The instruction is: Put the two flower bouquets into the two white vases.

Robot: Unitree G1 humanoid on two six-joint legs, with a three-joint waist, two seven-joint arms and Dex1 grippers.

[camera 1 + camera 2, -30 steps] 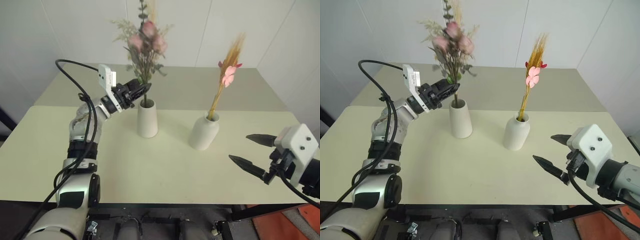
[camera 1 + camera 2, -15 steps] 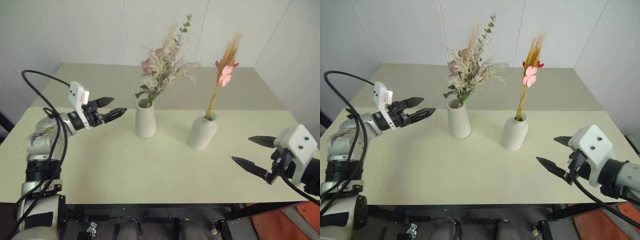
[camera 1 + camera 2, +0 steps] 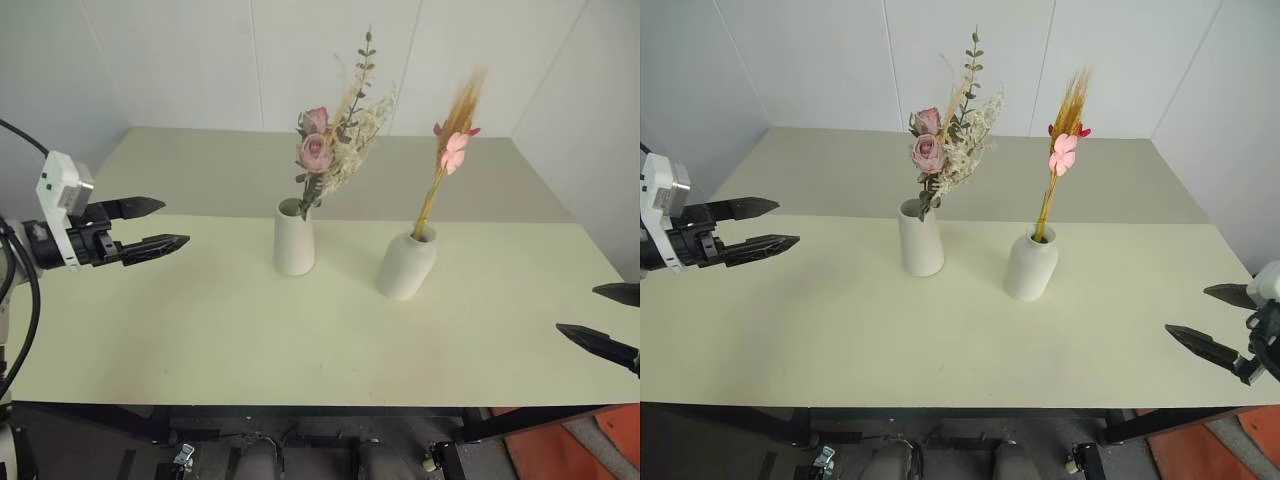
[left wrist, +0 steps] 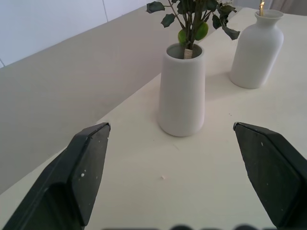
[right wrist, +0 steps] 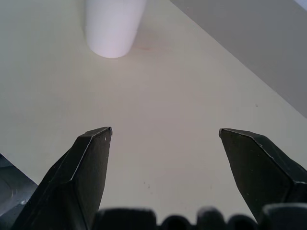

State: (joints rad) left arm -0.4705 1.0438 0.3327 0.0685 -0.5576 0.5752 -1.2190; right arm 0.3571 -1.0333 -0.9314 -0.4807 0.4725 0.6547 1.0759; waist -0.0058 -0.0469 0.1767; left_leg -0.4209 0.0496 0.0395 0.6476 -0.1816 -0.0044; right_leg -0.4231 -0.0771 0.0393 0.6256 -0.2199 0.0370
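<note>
Now both bouquets stand in their vases on the pale surface (image 3: pixel 300 340). Near the middle, the tapered cone vase (image 3: pixel 294 237) holds the bushy bouquet (image 3: pixel 335 150) of pink roses and pale sprigs, which leans toward one o'clock above the rim. Just beside it, at about four o'clock from the cone, the rounded bottle vase (image 3: pixel 406 266) carries the slim wheat-like bouquet (image 3: pixel 452 150) with its small pink flower, the stalks rising from the narrow neck. The left hand (image 3: pixel 155 225) hovers well apart at nine o'clock from the cone vase, its two black fingers spread and grasping nothing. The right hand (image 3: pixel 1205 320) sits at four o'clock from the bottle vase, near the surface's edge, likewise released and empty.
</note>
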